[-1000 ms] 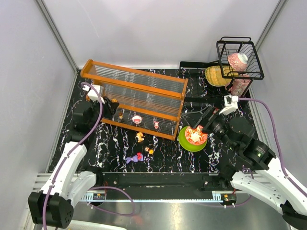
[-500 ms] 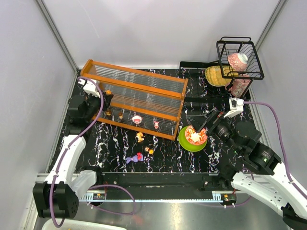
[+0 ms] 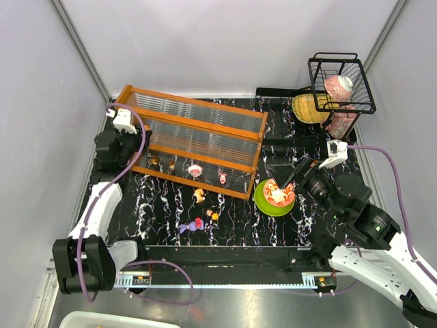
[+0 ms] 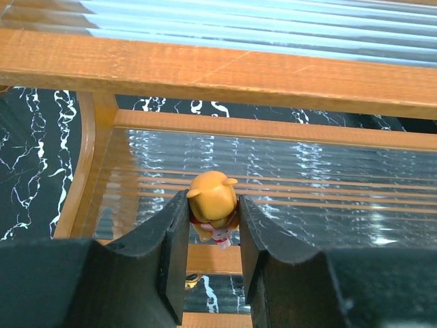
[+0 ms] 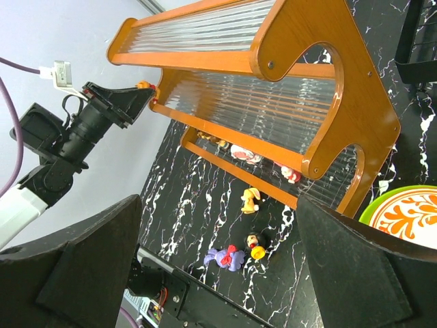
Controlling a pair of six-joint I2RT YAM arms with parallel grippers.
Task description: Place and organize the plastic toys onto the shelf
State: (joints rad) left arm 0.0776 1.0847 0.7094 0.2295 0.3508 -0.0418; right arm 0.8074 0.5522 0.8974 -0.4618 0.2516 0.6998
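Note:
The shelf (image 3: 198,120) is an orange-framed three-tier rack with clear ribbed panels, lying across the back left of the table. My left gripper (image 3: 141,139) is at its left end, shut on an orange figurine (image 4: 213,195), which hangs over the lower panel just below the upper beam (image 4: 205,72). Small toys stand on the lower tier, among them a pink-white one (image 3: 195,169) and a red-white one (image 3: 222,178). On the table lie a yellow toy (image 3: 199,195), a purple one (image 3: 193,225) and a dark-haired one (image 3: 213,216). My right gripper (image 3: 292,173) hangs open and empty over the green plate.
A green plate (image 3: 262,202) carries a red-patterned bowl (image 3: 278,193) right of the shelf. At the back right a black wire basket (image 3: 341,82) holds a pink item, with a yellow object (image 3: 308,108) beside it. Grey walls close in both sides.
My left arm swung left and back, carrying the orange figurine a short way at the shelf's left end. The right gripper drifted slightly right.

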